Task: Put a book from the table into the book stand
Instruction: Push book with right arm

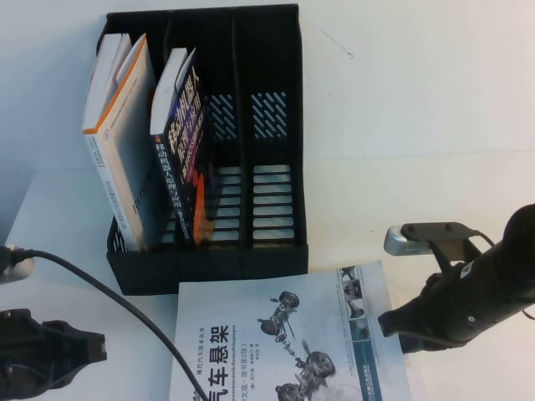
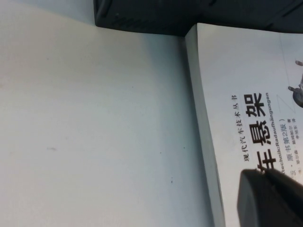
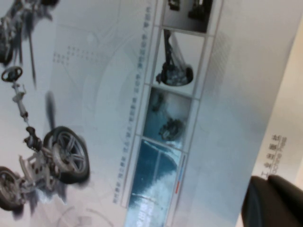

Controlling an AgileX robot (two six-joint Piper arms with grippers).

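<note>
The book (image 1: pixel 284 334), white with a black Chinese title and grey suspension drawings, lies flat on the table (image 1: pixel 418 125) just in front of the book stand (image 1: pixel 209 267). The stand's right-hand slot is empty. My left gripper (image 1: pixel 96 349) hovers to the left of the book, fingers together and empty; in its wrist view its tips (image 2: pixel 259 177) show over the book's cover (image 2: pixel 255 94). My right gripper (image 1: pixel 386 322) is at the book's right edge, fingers together; in its wrist view the tips (image 3: pixel 265 187) sit by the publisher's name.
Two other books stand in the stand: a white one with an orange edge (image 1: pixel 125 142) in the left slot and a dark one (image 1: pixel 184 142) in the middle slot. A black cable (image 1: pixel 125 309) runs across the table at the left. The stand's front corner (image 2: pixel 142 14) shows in the left wrist view.
</note>
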